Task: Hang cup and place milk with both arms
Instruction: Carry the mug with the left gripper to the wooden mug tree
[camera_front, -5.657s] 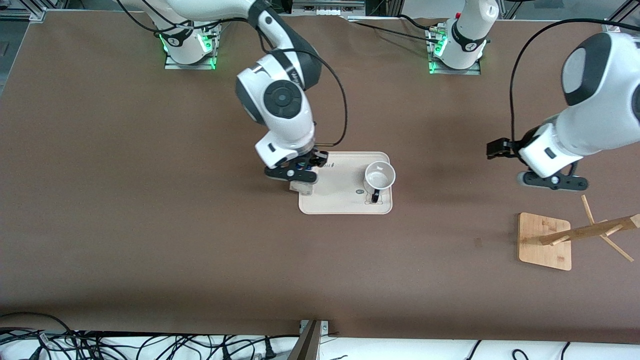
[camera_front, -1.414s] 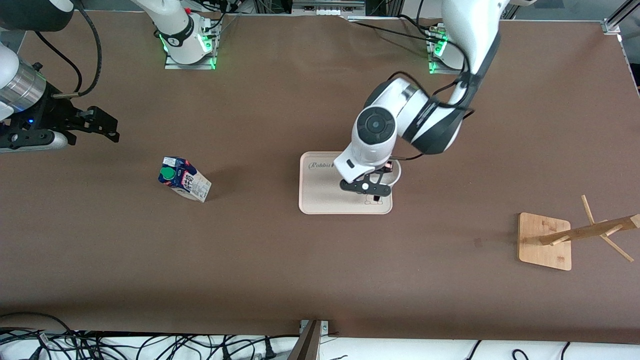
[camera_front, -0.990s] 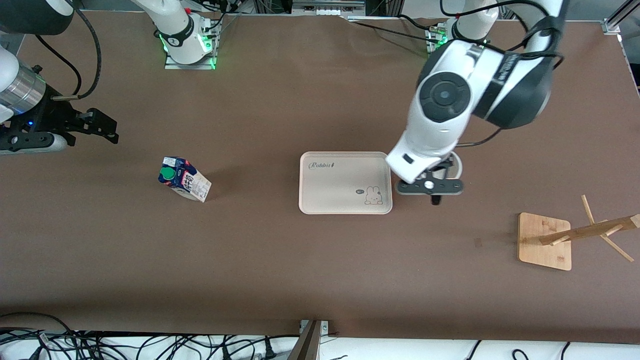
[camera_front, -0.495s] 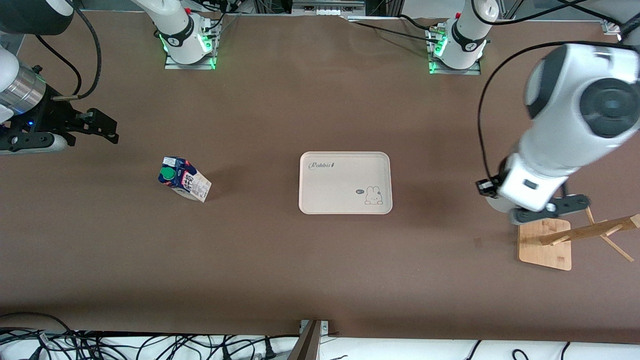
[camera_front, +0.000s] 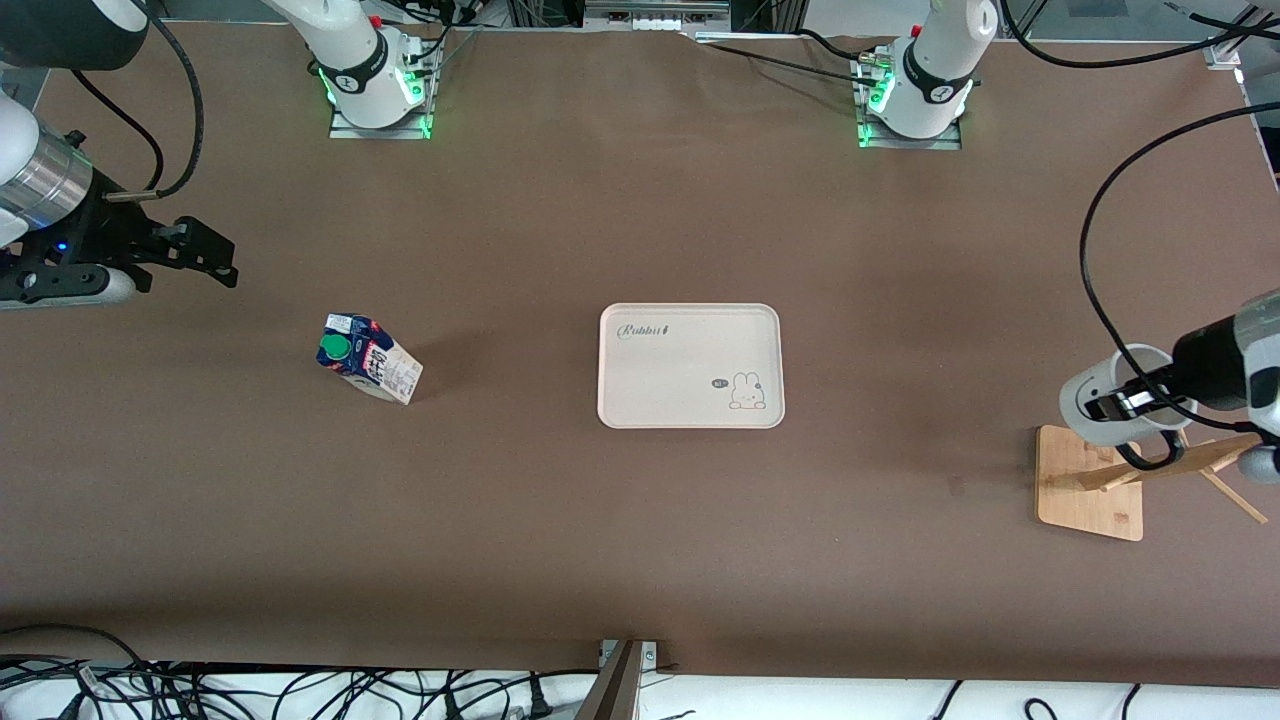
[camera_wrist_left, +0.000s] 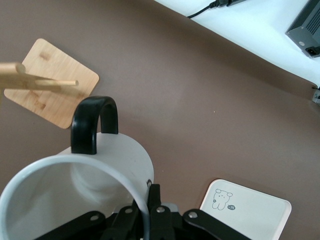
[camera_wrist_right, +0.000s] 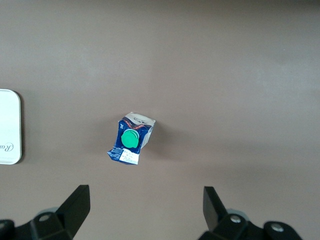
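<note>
The white cup hangs tilted in my left gripper, which is shut on its rim over the wooden rack. Its black loop handle is close by a rack peg. In the left wrist view the cup fills the foreground, its handle points toward the peg, and the left gripper clamps the rim. The milk stands on the table toward the right arm's end. My right gripper is open and empty, clear of the milk in its wrist view.
A cream tray with a rabbit print lies at the table's middle with nothing on it; its corner shows in the left wrist view and its edge in the right wrist view. Cables run along the table's near edge.
The right gripper moved the milk off the tray onto the table and drew back. The left gripper lifted the cup from the tray and carried it over the rack, tilting it.
</note>
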